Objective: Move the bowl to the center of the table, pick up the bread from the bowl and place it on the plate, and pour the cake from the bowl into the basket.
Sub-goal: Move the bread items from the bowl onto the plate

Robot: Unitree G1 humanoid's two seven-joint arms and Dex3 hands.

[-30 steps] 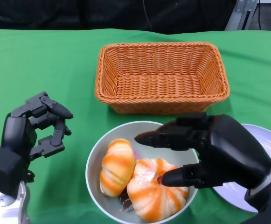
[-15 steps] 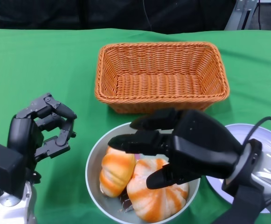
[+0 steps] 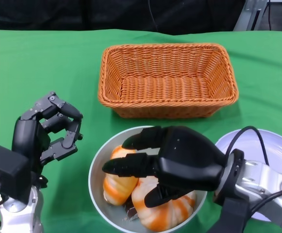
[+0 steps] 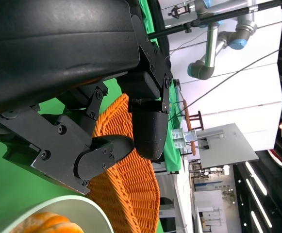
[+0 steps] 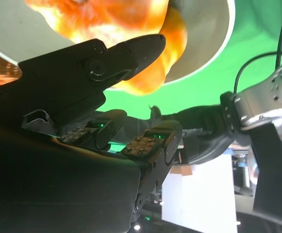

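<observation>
A grey bowl (image 3: 98, 162) stands at the near middle of the green table, in front of the basket. Two orange-striped breads lie in it, one on the left (image 3: 114, 188) and a bigger one (image 3: 172, 213) on the right; a small dark thing (image 3: 131, 211) shows between them. My right hand (image 3: 172, 162) hovers over the bowl with its fingers spread above the breads and grips nothing. The right wrist view shows those fingers (image 5: 126, 53) just short of a bread (image 5: 131, 19). My left hand (image 3: 48, 127) stays left of the bowl, fingers bent and nearly closed, holding nothing.
A wicker basket (image 3: 167, 80) sits behind the bowl; its weave (image 4: 126, 184) also fills part of the left wrist view. A white plate (image 3: 272, 148) lies at the right, partly under my right forearm. Bare green cloth spreads to the left and far corners.
My right hand has swung left from the bowl's right side to above the breads, uncovering more of the plate. My left hand has crept slightly toward the bowl.
</observation>
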